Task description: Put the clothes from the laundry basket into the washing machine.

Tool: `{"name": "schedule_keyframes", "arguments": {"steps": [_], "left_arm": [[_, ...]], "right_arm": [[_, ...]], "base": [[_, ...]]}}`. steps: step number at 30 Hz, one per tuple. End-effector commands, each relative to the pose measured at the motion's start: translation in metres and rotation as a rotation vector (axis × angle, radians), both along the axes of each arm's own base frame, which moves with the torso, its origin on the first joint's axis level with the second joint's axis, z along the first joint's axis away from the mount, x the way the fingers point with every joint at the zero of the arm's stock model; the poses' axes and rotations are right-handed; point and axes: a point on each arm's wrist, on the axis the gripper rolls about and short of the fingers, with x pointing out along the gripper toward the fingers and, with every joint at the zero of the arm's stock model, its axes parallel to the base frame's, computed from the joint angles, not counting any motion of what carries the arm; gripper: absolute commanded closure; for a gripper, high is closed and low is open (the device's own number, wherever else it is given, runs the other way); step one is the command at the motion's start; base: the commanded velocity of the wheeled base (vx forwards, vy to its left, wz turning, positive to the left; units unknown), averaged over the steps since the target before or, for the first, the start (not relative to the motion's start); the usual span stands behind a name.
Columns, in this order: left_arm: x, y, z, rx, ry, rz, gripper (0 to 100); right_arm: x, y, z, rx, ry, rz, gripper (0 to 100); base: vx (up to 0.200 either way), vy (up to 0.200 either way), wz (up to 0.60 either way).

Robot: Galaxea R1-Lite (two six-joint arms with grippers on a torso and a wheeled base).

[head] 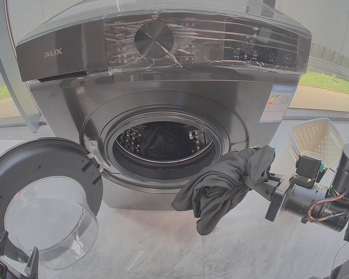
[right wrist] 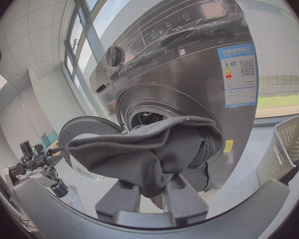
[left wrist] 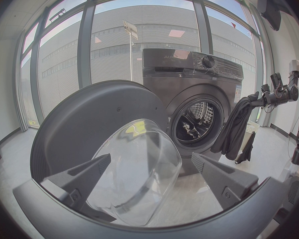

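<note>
garment (head: 221, 186) before washer (head: 163, 78), basket (head: 318, 136) to R

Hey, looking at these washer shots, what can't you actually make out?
1. Inside of the laundry basket: in the head view the right arm covers its lower part; in the right wrist view its own wall hides it.
2. The drum: the dark clothes inside are too shadowed to count.
3. Tips of the right pincer: buried in the dark garment it grips.
4. The left pincer: cut off by the head view's bottom edge.
</note>
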Motion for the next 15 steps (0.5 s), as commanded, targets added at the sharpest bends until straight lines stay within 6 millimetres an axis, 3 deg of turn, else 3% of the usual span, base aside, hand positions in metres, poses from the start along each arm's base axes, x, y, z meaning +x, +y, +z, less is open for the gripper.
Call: {"name": "schedule_keyframes", "arguments": {"steps": [1,3,7,15], "left_arm": [[-0.0001,0.0,-0.0047,0.0,-0.002,-0.001,0],[-0.0001,0.0,-0.0049,0.003,-0.001,-0.001,0],[-0.0001,0.0,-0.0049,0.0,-0.001,-0.002,0],[-0.0001,0.0,-0.0049,0.0,-0.001,-0.001,0]], "right_arm": [[-0.0005,0.0022,-0.0028,-0.007,0.01,0.008,100],[-0.0005,0.0017,-0.0036,-0.008,0.013,0.006,100],[-0.0002,0.0025,-0.002,0.001,0.013,0.009,100],[0.0011,0.0064,-0.0042,-0.004,0.023,0.02,100]], "base": [[0.0,0.0,0.0],[0.0,0.0,0.0],[-0.2,0.0,0.0],[0.0,0.0,0.0]]}}
